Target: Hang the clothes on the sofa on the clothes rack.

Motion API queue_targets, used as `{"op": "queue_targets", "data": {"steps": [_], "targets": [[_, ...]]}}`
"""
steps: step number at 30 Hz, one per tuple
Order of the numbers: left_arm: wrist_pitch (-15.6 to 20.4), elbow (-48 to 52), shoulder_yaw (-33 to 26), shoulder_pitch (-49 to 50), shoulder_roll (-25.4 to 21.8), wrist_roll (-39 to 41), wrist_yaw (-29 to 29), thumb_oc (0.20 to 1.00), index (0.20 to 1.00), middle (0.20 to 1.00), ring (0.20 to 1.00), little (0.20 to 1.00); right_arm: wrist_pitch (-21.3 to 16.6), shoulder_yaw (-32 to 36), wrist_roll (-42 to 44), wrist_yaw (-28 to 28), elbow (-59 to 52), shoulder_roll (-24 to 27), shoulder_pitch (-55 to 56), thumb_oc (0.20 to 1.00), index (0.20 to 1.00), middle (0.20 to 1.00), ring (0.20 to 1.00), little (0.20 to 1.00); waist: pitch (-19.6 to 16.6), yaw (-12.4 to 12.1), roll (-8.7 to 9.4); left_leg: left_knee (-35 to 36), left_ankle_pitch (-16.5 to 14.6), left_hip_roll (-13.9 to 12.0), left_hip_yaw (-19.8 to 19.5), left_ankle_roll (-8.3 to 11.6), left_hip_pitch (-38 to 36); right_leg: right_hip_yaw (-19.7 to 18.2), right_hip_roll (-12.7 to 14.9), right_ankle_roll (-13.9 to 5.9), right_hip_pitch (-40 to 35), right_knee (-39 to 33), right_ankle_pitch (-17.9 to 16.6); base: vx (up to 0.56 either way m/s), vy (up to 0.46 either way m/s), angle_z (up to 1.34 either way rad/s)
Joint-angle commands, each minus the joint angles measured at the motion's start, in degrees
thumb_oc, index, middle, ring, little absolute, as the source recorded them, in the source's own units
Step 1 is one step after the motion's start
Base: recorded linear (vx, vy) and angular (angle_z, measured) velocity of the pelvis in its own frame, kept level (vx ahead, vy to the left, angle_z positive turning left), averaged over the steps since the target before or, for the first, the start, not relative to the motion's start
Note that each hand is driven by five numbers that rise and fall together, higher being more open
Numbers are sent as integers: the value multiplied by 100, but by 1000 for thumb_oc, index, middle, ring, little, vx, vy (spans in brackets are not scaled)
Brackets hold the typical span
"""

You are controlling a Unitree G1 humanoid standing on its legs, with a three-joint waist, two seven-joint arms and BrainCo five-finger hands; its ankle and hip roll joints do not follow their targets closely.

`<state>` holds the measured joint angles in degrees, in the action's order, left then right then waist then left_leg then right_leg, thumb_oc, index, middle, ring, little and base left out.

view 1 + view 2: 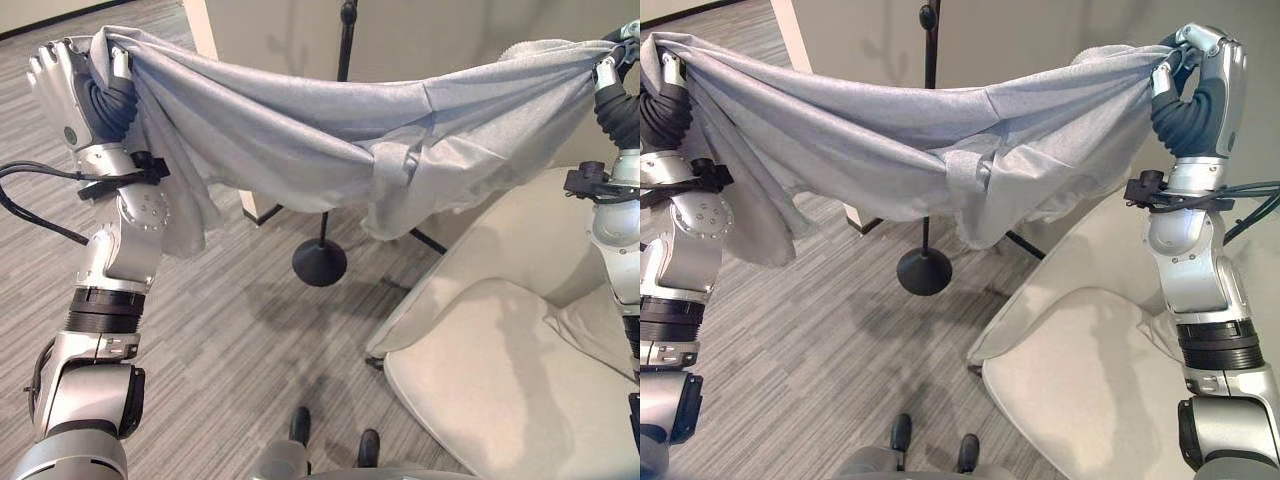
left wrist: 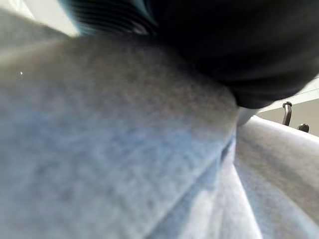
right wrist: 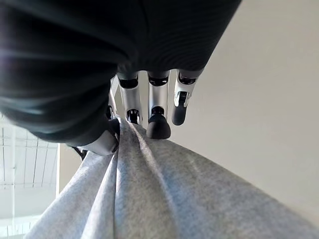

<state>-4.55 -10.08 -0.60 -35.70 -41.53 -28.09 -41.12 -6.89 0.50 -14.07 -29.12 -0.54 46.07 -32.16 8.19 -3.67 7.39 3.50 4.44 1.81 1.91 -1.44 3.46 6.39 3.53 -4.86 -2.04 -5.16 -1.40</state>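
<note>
- In the right wrist view we see our right hand [image 3: 144, 107] with its dark-tipped fingers [image 3: 158, 124] curled down and the thumb pressed in beside them, pinching a bunched edge of the grey garment [image 3: 164, 194].
- Our left hand [image 1: 75, 95] is raised at the far left, with the cloth wrapped over its fingers and dark ribbed cover; the fingers look curled round that end of the fabric, which covers most of the left wrist view.
- Both arms are lifted high and spread wide, so the garment hangs between the two hands as a sagging band, with a sleeve and loose folds drooping from its middle.
- Behind the cloth stands the clothes rack [image 1: 928, 150], a thin black pole on a round black base [image 1: 320, 262] resting on the grey striped floor [image 1: 230, 350].
- The garment is off the beige sofa [image 1: 1090, 380], which sits below and to our right; it touches neither the sofa nor the rack's pole as far as we can tell.
</note>
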Motion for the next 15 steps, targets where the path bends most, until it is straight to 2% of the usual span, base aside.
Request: {"op": "queue_targets", "data": {"steps": [1,2,5,6,7,8,10,11,12,13,15], "targets": [[205,141,-232,29,17,-220,24,200,200,200,200,200,-114,51,63,-20,-17,206,-150,200,200,200,200,200,-660,-4,-50,37,-604,-149,105,377,-336,-221,-180,-261,255,262,-7,83,-24,-2],[202,156,-239,49,25,-225,34,200,200,200,200,200,-112,57,68,-10,-29,208,-130,200,200,200,200,200,-665,0,-63,22,-688,-156,89,376,-379,-218,-189,-268,188,230,36,156,-54,2],[261,201,-252,171,150,-216,135,200,200,200,200,200,-184,196,200,86,-106,224,133,200,200,200,200,200,-580,32,-12,-914,-986,-126,-19,391,-205,-150,-123,-193,9,230,34,93,-45,17],[261,201,-252,171,150,-216,135,200,200,200,200,200,-184,196,200,86,-106,224,133,200,200,200,200,200,-580,32,-12,-914,-986,-126,-19,391,-205,-150,-123,-193,9,230,34,58,-23,21],[299,220,-235,189,211,-169,139,200,200,200,200,200,-201,190,223,88,-105,271,129,200,200,200,200,200,-458,15,48,-1519,-1034,-101,-55,452,129,-114,-44,-158,-115,204,63,-1,8,15],[303,223,-227,160,252,-167,133,200,200,200,200,200,-192,202,223,87,-90,284,127,200,200,200,200,200,-414,43,34,-1687,-1053,-176,-65,464,339,-61,-24,-176,-183,161,86,46,36,26],[292,226,-176,97,277,-196,157,200,200,200,200,200,-196,247,216,97,-163,266,179,200,200,200,200,200,-450,58,-50,-1280,-840,-350,-135,463,511,-16,-52,-237,-258,30,123,111,69,36],[290,220,-168,88,279,-196,158,200,200,200,200,200,-193,258,214,99,-173,267,192,200,200,200,200,200,-463,57,-49,-1203,-794,-352,-138,469,490,-13,-54,-234,-243,31,117,160,87,27],[294,172,-79,-15,245,-166,159,200,200,200,200,200,-190,293,227,62,-186,263,237,200,200,200,200,200,-466,-12,-103,-503,-380,-424,-260,565,734,-23,-66,-245,-244,21,272,140,101,15],[295,168,-40,-35,241,-157,161,200,200,200,200,200,-163,316,206,14,-156,264,254,200,200,200,200,200,-437,-38,-146,-273,-250,-410,-276,635,910,-34,-65,-245,-305,16,378,194,155,10],[311,205,-16,-24,257,-213,195,200,200,200,200,200,-129,383,111,8,-166,305,323,200,200,200,200,200,-534,-16,-253,150,-31,-438,-320,704,783,-70,-66,-260,-322,16,455,161,164,1]]}}
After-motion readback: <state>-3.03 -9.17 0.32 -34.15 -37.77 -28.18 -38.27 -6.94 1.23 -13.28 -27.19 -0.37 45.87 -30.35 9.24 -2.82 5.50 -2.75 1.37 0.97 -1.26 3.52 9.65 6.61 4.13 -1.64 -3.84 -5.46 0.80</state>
